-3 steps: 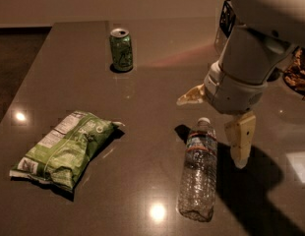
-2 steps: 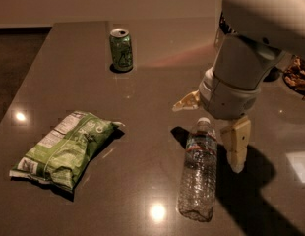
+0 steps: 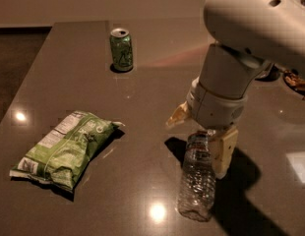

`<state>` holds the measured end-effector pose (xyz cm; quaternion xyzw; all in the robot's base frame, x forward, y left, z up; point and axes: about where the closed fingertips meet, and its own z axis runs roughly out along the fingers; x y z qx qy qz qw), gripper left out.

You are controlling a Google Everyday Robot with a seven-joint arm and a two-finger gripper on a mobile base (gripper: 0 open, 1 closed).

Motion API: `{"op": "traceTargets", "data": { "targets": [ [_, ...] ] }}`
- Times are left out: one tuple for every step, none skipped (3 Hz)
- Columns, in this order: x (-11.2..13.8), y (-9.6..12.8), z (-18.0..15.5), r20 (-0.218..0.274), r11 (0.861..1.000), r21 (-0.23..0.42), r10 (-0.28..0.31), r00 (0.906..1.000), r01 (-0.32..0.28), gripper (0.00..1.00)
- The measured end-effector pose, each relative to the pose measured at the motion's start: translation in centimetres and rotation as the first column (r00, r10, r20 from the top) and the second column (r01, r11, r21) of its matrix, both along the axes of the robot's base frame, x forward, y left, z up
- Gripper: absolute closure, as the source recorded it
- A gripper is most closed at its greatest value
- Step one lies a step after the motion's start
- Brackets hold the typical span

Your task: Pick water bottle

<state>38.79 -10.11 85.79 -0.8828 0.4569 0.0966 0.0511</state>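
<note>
Water bottle, clear crinkled plastic w/ ribbed body, lies flat on the glossy dark grey-brown table, right of centre, toward the front of the view. Base end points toward camera; neck end points away & sits under the robot's wrist, cap not made out. Pale label band shows around the upper body.

Two-finger gripper hangs over the bottle's neck end, on a bulky white arm coming in from upper right. Its tan fingers are spread wide apart, straddling the bottle. One sticks out up-left of the neck, clear of the plastic. The other runs down along the bottle's right side, just beside it; contact or not, can't tell. Nothing is clamped betw. them, and the bottle rests on the table.

Green crinkly chip bag w/ white label panel lies flat at left, well apart from the bottle. Green soda can, upright w/ silver top, stands at the back, well apart from both bag & bottle. Light glints show on the tabletop at front & far left. Dark items at far right edge, behind the arm, are too unclear to name.
</note>
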Motion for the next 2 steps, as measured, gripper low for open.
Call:
{"op": "traceTargets", "data": {
  "targets": [
    [-0.99, 0.62, -0.36, -0.017, 0.999, -0.035, 0.029, 0.9994, -0.030, 0.41],
    [-1.19, 0.68, -0.34, -0.023, 0.997, -0.072, 0.036, 0.9991, -0.038, 0.65]
  ]
}}
